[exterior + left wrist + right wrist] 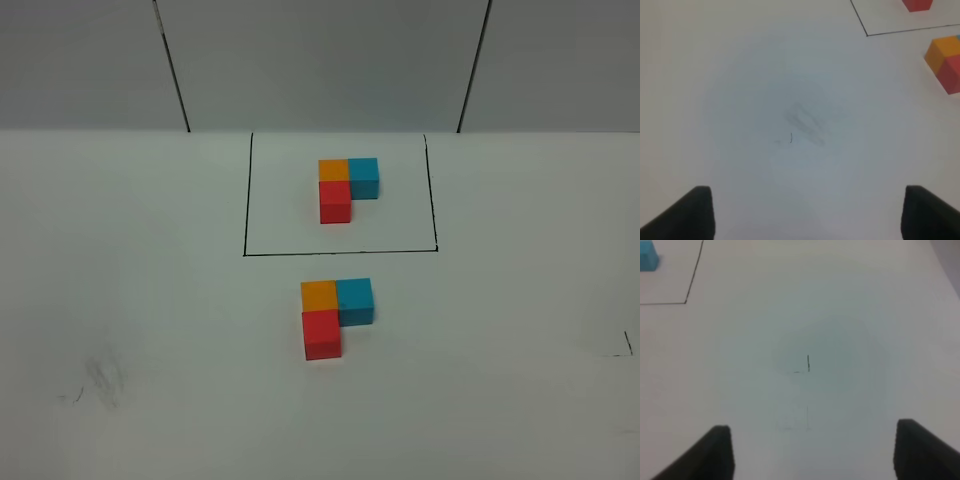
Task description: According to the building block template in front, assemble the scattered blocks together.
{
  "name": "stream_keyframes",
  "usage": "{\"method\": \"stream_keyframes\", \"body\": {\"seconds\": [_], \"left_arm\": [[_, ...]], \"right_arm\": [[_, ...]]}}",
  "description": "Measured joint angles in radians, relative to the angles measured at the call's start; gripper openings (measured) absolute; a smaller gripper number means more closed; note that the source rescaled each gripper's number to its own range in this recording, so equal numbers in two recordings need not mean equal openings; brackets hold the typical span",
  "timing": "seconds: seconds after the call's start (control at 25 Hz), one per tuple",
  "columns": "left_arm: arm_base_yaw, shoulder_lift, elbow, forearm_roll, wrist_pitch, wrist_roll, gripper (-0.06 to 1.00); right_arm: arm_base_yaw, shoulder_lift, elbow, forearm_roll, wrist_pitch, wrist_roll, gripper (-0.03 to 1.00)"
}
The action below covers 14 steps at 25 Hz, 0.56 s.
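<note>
White tabletop (150, 300) shows the scattered blocks (335, 315) at centre matching the building block template (347, 188), so both grippers (807, 212) (812, 450), fingers apart, need only stay clear.

Neither arm shows in the high view. The left gripper (807, 212) appears in its own wrist view as two dark fingertips (690, 215) standing far apart, jaws spread wide, nothing between them, hovering above the counter. The right gripper (812, 452) looks the same in its wrist view: two dark fingertips (920, 450) set apart, jaws parted, holding nothing.
</note>
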Motion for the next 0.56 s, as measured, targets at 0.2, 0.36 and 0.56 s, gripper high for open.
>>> {"method": "stream_keyframes", "body": {"seconds": [0.2, 0.36, 0.56], "left_arm": [[0.0, 0.0, 0.0, 0.0, 0.001, 0.0, 0.98], [0.0, 0.0, 0.0, 0.0, 0.001, 0.0, 0.98], [0.0, 0.0, 0.0, 0.0, 0.001, 0.0, 0.98]], "right_arm": [[0.0, 0.0, 0.0, 0.0, 0.001, 0.0, 0.47], [0.0, 0.0, 0.0, 0.001, 0.001, 0.0, 0.37], [0.0, 0.0, 0.0, 0.001, 0.001, 0.0, 0.24]]}}
